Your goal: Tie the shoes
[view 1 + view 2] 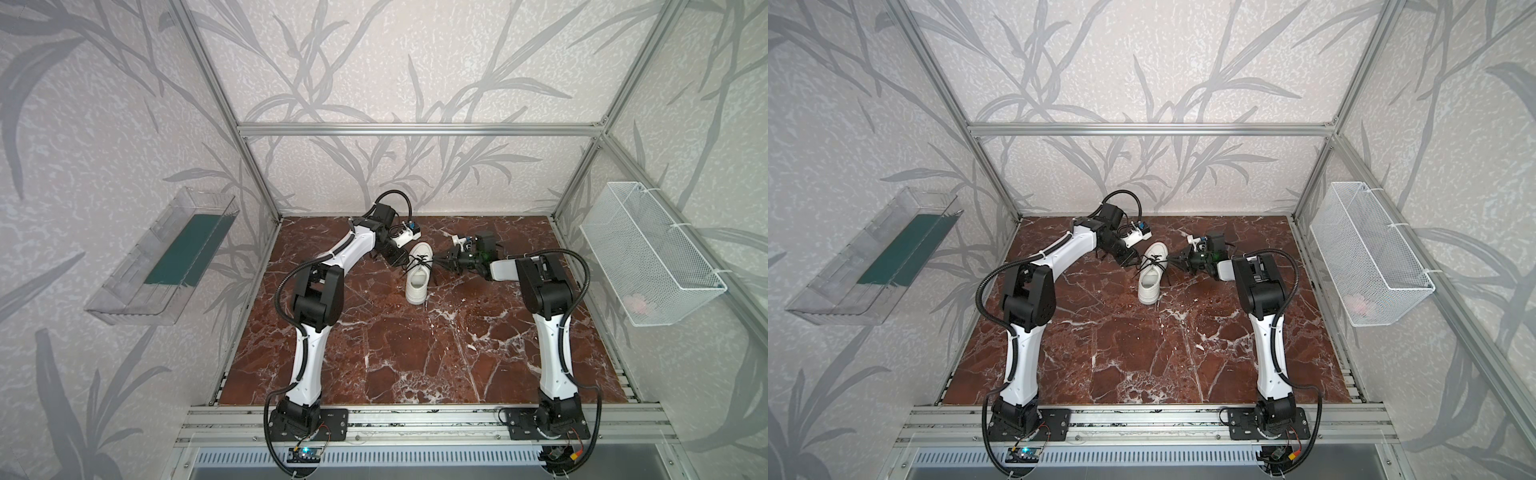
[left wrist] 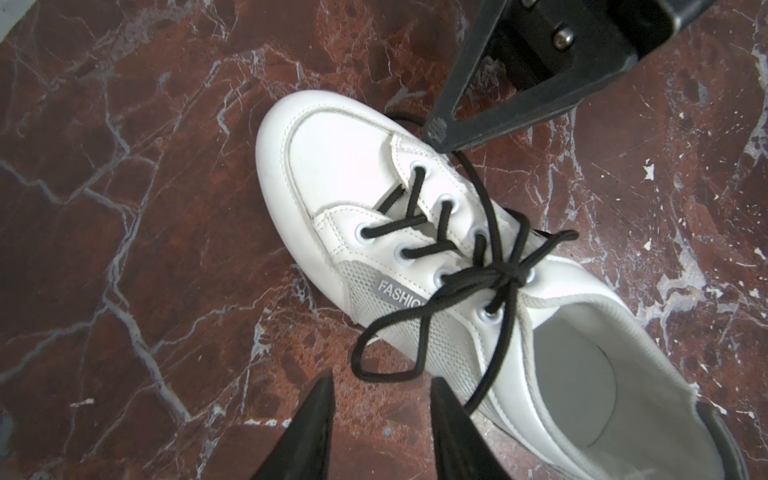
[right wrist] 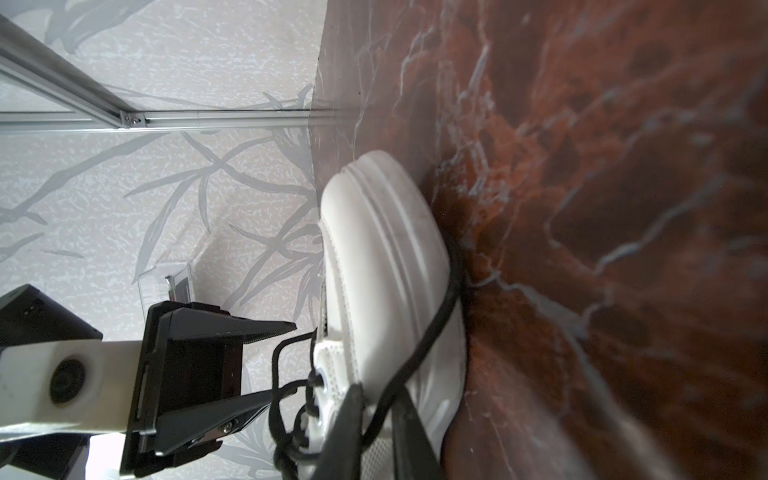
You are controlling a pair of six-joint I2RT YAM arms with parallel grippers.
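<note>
Pulling the bow tight on the sneaker [image 1: 418, 272], mid-tabletop [image 1: 415, 353].
Right fingers [image 2: 436, 133] clenched on a black lace [image 2: 482, 195] loop; left fingers [image 2: 446, 399] parted, gripping nothing, beside the other loop. Risk: one-sided pull dragging the shoe or undoing the knot [image 2: 509, 274].

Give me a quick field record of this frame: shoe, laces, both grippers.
shoe: white low-top sneaker, upright on red-brown marble tabletop, toe toward back wall
laces: thin black laces, knotted at centre, a loop out each side
left gripper: open, tips at one loop, not holding
right gripper: shut, apparently pinching the opposite loop
</note>
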